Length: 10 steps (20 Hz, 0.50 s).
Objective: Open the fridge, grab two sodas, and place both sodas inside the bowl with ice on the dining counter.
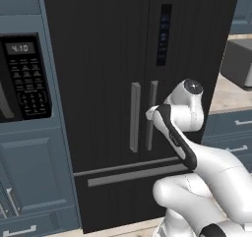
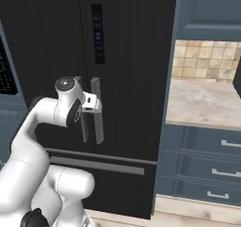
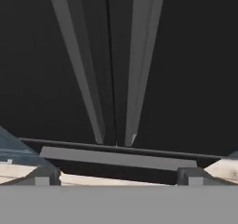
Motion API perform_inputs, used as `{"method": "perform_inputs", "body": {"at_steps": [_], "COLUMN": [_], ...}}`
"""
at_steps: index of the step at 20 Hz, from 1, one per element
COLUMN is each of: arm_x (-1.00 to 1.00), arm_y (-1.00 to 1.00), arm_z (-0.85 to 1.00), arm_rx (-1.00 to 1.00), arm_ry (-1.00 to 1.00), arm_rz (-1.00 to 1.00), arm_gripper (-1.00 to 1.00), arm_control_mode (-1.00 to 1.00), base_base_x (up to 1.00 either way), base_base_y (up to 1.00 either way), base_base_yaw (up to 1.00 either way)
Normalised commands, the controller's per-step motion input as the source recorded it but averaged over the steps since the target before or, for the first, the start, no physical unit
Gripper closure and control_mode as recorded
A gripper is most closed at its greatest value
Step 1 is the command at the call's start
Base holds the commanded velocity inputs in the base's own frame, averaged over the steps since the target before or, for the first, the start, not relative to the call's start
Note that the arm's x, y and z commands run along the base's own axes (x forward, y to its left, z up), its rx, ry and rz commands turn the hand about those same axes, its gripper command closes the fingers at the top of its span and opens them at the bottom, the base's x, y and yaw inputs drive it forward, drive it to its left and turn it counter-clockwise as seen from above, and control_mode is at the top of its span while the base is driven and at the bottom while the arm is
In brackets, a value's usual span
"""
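The tall black fridge [image 1: 98, 59] [image 2: 132, 56] [image 3: 186, 79] stands shut in front of me. Its two grey bar handles [image 1: 134, 117] [image 2: 97, 113] [image 3: 76, 65] run side by side along the middle seam, above the drawer handle [image 1: 133, 174] [image 3: 116, 158]. My gripper [image 2: 95, 105] [image 3: 118, 177] is close in front of the handles, at about their mid height. It is open, fingertips [image 3: 44, 176] wide apart, with nothing between them. In the left base view my own arm covers most of the hand. The sodas, the bowl and the dining counter are out of view.
A blue-grey cabinet with a built-in microwave [image 1: 24, 78] flanks the fridge on the left. To the right runs a beige wall counter [image 2: 202, 103] over blue-grey drawers [image 2: 207, 165], with a grey appliance [image 1: 238, 61] on it.
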Motion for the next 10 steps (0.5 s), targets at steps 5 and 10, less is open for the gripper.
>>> {"method": "perform_inputs", "body": {"at_steps": [5, 10], "arm_x": [0.47, 0.43], "arm_y": [0.0, 0.0], "arm_z": [0.0, 0.0], "arm_rx": [0.0, 0.0], "arm_ry": [-0.17, -0.02], "arm_rz": [0.0, -0.04], "arm_gripper": [-1.0, -1.0], "arm_control_mode": [-1.0, -1.0], "base_base_x": [0.0, 0.0], "base_base_y": [0.0, 0.0], "base_base_yaw": [0.0, 0.0]}}
